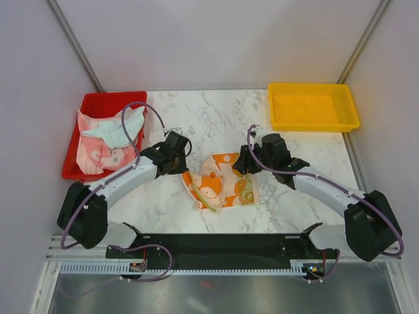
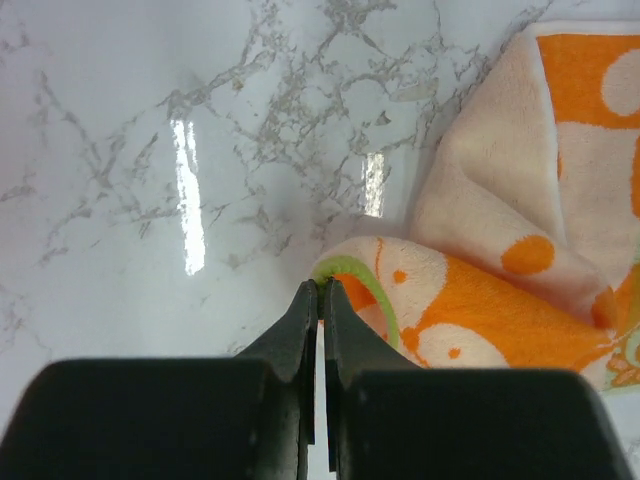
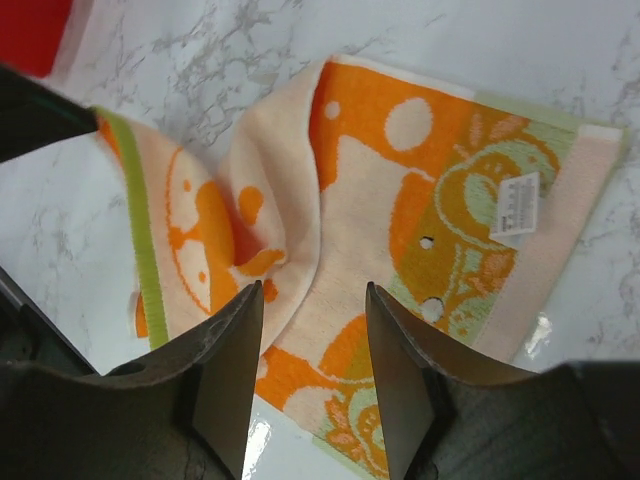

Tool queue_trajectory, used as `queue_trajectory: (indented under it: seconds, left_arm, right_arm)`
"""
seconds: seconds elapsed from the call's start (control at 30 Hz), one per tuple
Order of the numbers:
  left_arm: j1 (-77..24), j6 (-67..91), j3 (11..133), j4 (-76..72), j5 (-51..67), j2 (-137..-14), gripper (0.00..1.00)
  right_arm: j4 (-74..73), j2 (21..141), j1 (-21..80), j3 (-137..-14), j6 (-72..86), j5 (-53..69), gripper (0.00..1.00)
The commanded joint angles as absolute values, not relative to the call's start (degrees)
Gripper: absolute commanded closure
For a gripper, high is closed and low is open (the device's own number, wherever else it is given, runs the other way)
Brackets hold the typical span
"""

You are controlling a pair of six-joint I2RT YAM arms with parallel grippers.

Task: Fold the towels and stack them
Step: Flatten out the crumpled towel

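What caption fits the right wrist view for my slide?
Open right gripper above the rumpled orange-and-peach terry towel on the white marble tabletop.

marble table [image 1: 216,111] | red tray [image 1: 98,103] left | yellow tray [image 1: 313,108] right | orange towel [image 1: 222,182] rumpled, centre

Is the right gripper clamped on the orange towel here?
No: the right wrist view shows the right gripper with its jaws standing apart above the orange towel, no cloth pinched between them.
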State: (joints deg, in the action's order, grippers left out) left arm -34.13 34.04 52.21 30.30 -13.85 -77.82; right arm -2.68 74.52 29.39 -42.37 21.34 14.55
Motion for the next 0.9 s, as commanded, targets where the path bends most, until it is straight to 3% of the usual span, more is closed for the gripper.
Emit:
queue_trajectory:
  seconds: [0.0, 0.17, 0.47, 0.87]
  left_arm:
    - [-32.3, 35.2, 58.3, 26.9, -5.9, -84.5, 0.98]
    - [-30.9, 35.2, 61.5, 25.8, -2.7, -90.1, 0.98]
    - [-29.4, 33.8, 63.2, 25.4, -0.3, -93.9, 0.98]
    - [-28.6, 32.9, 62.0, 25.2, -0.3, -94.4, 0.98]
  right_arm:
    - [3.2, 73.5, 34.9, -41.1, 15.6, 14.9, 0.46]
    - [5.2, 70.4, 48.2, -35.3, 12.8, 5.0, 0.45]
    - [3.0, 70.4, 63.3, -34.5, 5.5, -3.9, 0.42]
    - [4.0, 81.8, 72.5, -38.3, 3.3, -15.6, 0.42]
